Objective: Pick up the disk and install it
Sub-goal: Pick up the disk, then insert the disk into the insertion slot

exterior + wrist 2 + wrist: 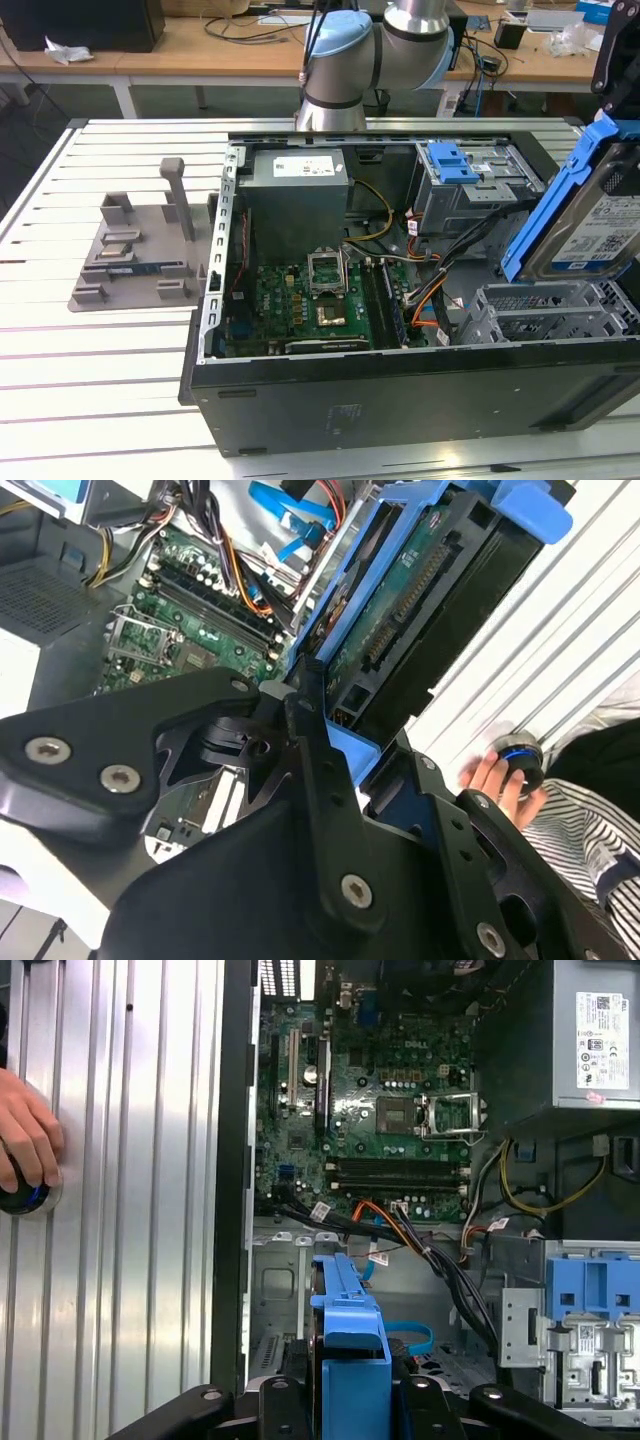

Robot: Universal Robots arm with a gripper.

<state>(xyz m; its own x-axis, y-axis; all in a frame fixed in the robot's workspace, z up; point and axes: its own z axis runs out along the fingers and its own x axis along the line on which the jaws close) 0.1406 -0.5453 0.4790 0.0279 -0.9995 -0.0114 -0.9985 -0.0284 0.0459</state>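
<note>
Disk (590,225), blue-railed hard drive: clamped at one end in the gripper (345,748), held aloft and tilted, long axis slanting down toward the grey drive bay (530,312) just below, at the exterior view's right of the computer case (400,400).

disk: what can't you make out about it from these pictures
- Exterior view: the disk runs off the picture's right edge, so its far end is cut off.
- Second wrist view: the end effector, clamped on the disk, covers its near end.
- First wrist view: the disk stands edge-on, blue rail toward the camera, so its label is hidden.
</note>
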